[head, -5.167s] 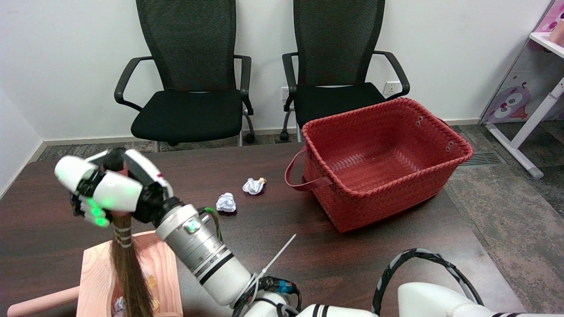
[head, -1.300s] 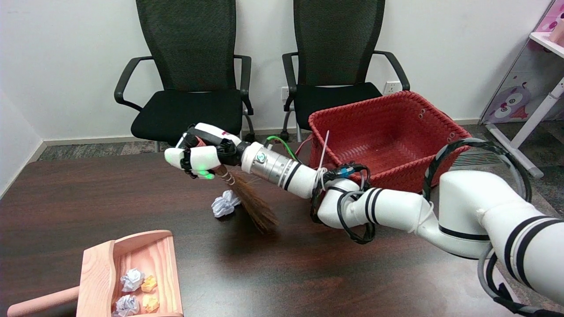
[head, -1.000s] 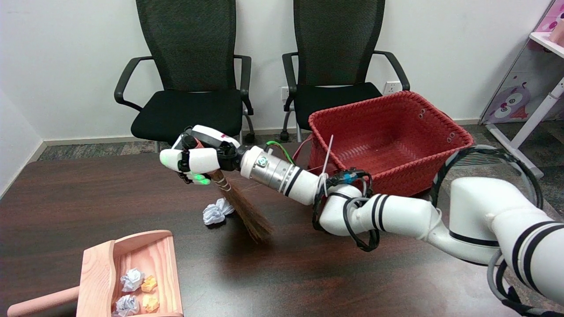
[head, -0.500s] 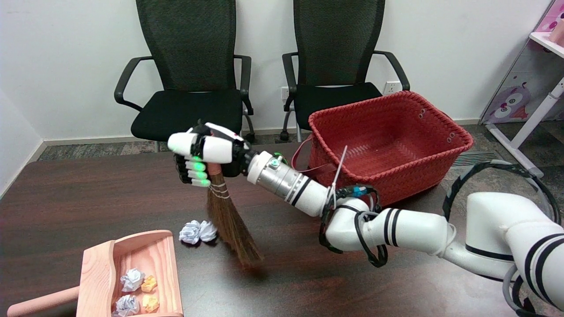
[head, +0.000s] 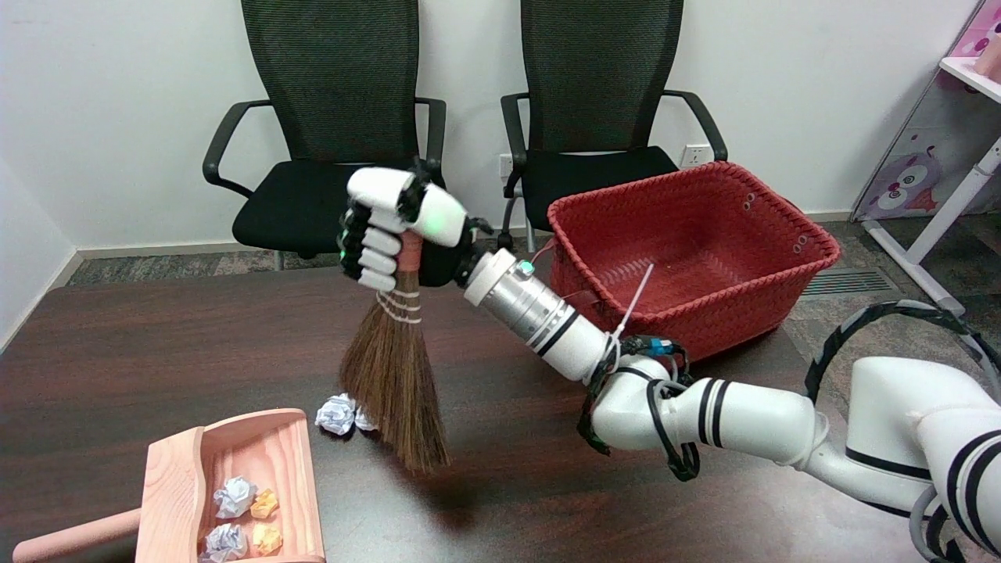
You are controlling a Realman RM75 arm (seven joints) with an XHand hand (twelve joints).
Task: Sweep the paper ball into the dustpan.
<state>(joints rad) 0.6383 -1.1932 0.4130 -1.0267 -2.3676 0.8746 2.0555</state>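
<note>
Paper ball (head: 337,414) sits just beside the dustpan (head: 235,477); the right hand (head: 391,234) grips the broom (head: 391,375) tight, and a hard push could roll it past.

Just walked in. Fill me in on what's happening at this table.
The right robot hand holds a small straw broom by its handle, bristles hanging down over the dark table. Two white paper balls lie on the table beside the bristles, just short of the pink dustpan, not yet in it. The dustpan already holds several crumpled balls, white and orange. A red woven basket stands on the table's far right.
</note>
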